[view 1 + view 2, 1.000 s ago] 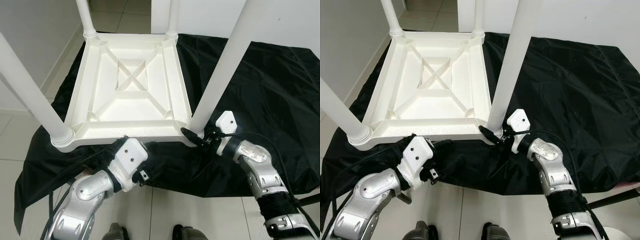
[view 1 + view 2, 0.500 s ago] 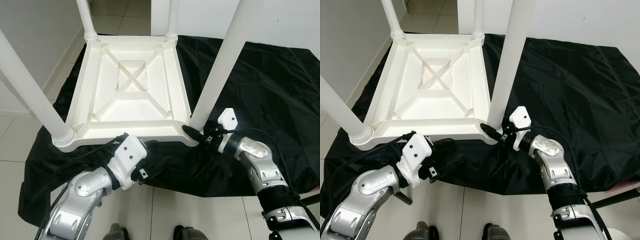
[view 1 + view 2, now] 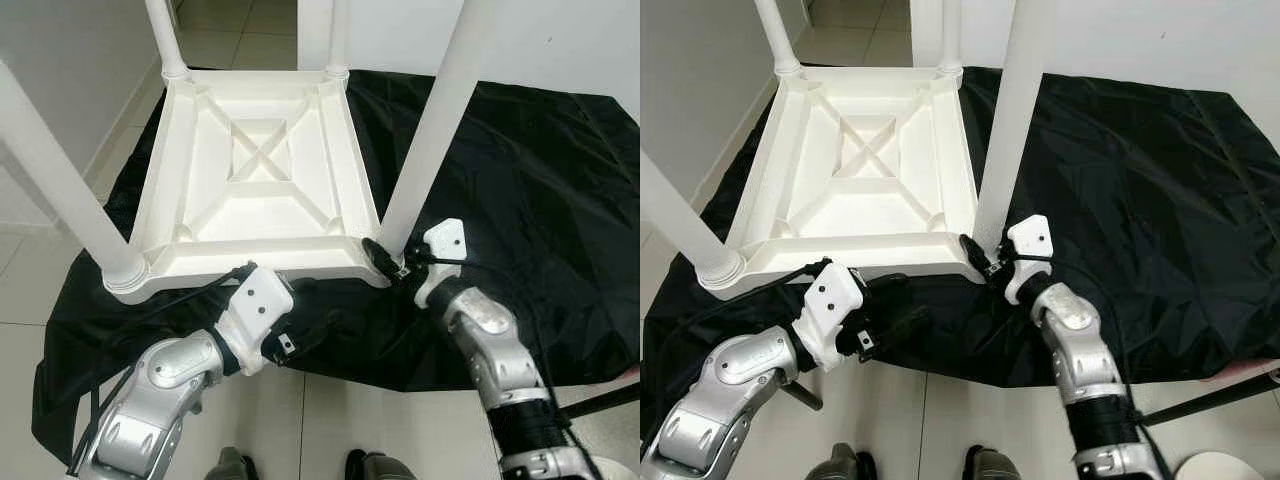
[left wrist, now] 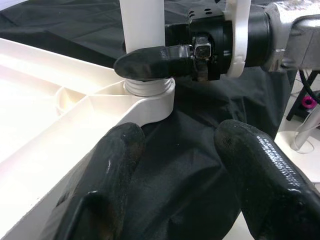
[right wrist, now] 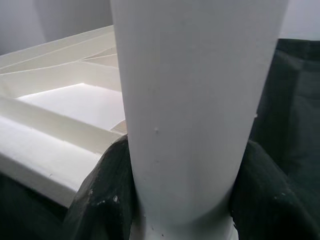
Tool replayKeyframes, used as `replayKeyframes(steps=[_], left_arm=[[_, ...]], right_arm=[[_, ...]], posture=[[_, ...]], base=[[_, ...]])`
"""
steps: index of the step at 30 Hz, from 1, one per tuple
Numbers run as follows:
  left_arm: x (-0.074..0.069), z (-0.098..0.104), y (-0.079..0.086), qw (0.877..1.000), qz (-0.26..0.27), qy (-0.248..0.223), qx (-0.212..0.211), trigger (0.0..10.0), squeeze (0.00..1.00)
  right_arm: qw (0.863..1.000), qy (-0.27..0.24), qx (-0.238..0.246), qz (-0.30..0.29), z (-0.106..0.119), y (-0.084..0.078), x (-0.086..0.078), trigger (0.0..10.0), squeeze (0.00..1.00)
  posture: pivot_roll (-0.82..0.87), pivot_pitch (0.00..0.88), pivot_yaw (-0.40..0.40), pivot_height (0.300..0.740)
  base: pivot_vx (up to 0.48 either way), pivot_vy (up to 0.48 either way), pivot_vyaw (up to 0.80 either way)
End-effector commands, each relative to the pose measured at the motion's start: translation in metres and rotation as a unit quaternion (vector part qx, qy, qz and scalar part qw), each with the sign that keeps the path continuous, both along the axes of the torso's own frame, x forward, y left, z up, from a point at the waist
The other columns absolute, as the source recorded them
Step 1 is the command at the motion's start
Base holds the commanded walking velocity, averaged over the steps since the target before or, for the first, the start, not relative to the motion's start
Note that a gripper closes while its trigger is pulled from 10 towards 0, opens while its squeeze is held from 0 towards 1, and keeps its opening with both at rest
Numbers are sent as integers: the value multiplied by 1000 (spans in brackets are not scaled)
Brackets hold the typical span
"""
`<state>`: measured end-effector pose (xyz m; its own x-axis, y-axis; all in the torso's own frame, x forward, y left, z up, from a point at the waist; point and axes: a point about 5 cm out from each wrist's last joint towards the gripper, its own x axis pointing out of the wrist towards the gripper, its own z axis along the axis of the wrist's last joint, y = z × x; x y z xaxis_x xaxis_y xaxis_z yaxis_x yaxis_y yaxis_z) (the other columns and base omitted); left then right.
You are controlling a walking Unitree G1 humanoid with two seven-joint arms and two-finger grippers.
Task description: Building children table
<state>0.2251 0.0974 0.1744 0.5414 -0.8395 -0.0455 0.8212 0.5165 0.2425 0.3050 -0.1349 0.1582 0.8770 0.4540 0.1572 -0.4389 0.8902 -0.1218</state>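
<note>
Right gripper (image 3: 385, 260) fingers closed round the table leg (image 3: 425, 140) base; left gripper (image 3: 300, 335) open. Probably light, stiff, slippery plastic; best held low.

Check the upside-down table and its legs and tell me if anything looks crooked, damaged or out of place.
Nothing stands out. The white table lies upside down on the black cloth, legs seated in their corners. The right gripper clasps the near-right leg at its base.

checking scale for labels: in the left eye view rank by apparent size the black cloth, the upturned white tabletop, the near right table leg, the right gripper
1. black cloth
2. white tabletop
3. near right leg, enlarged by nearness to the camera
4. right gripper
</note>
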Motion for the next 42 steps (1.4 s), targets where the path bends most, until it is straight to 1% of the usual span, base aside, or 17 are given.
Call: replayKeyframes(steps=[1,2,6,10,14,18,19,20,29,31,32,33,34,35,39,40,42], left_arm=[[-1,-2,-1,1000,-5,5,2,10000,0],[-1,-2,-1,1000,-5,5,2,10000,0],[-4,-3,-4,1000,-6,9,-2,10000,0],[-5,-4,-4,1000,-6,12,-3,10000,0],[-5,-3,-5,1000,-6,12,-6,10000,0],[-3,-2,-4,1000,-1,11,-9,10000,0],[-2,-1,-4,1000,2,10,-9,10000,0],[-1,-1,-3,1000,4,10,-9,10000,0],[4,1,-2,1000,11,5,-10,10000,0],[6,0,-2,1000,16,4,-10,10000,0],[7,0,-2,1000,19,2,-9,10000,0],[8,-1,-1,1000,21,2,-8,10000,0],[8,-1,-1,1000,21,2,-8,10000,0],[10,0,-1,1000,24,1,-8,10000,0],[14,0,2,999,34,-3,-7,10000,0],[16,-1,3,999,42,-6,-4,10000,0],[18,-2,4,999,49,-6,-4,10000,0]], right_arm=[[999,7,8,-33,-4,5,-3,10000,0],[999,7,8,-33,-4,5,-3,10000,0],[992,29,42,-111,-7,19,-8,10000,0],[989,35,55,-136,-8,26,-11,10000,0],[979,43,72,-187,-7,33,-8,10000,0],[981,35,93,-165,-1,43,-9,10000,0],[982,33,94,-163,0,44,-10,10000,286],[982,33,102,-153,1,45,-12,10000,1000],[984,22,112,-135,5,47,-16,10000,1000],[989,12,103,-104,8,46,-17,10000,1000],[991,10,96,-89,8,45,-18,10000,545],[993,7,85,-76,8,44,-18,10000,51],[993,7,85,-76,8,44,-18,10000,51],[995,5,75,-69,7,41,-19,10000,0],[998,0,50,-42,5,31,-18,10000,0],[999,-2,32,-21,3,21,-14,10000,0],[1000,-6,19,-4,2,14,-11,10000,0]], posture=[[-56,146,2,740],[-56,146,2,740],[-56,157,12,740],[-57,157,13,740],[-54,163,12,740],[-52,168,16,740],[-51,168,17,740],[-51,168,17,740],[-56,167,25,740],[-57,164,22,740],[-57,164,22,740],[-57,163,21,740],[-57,163,21,740],[-57,163,21,740],[-58,163,19,740],[-57,154,16,740],[-57,147,14,740]], base=[[0,0,0],[0,0,0],[0,0,0],[0,0,0],[0,0,0],[0,0,0],[0,0,0],[0,0,0],[0,0,0],[0,0,0],[0,0,0],[0,0,0],[0,0,0],[0,0,0],[0,0,0],[0,0,0],[0,0,0]])
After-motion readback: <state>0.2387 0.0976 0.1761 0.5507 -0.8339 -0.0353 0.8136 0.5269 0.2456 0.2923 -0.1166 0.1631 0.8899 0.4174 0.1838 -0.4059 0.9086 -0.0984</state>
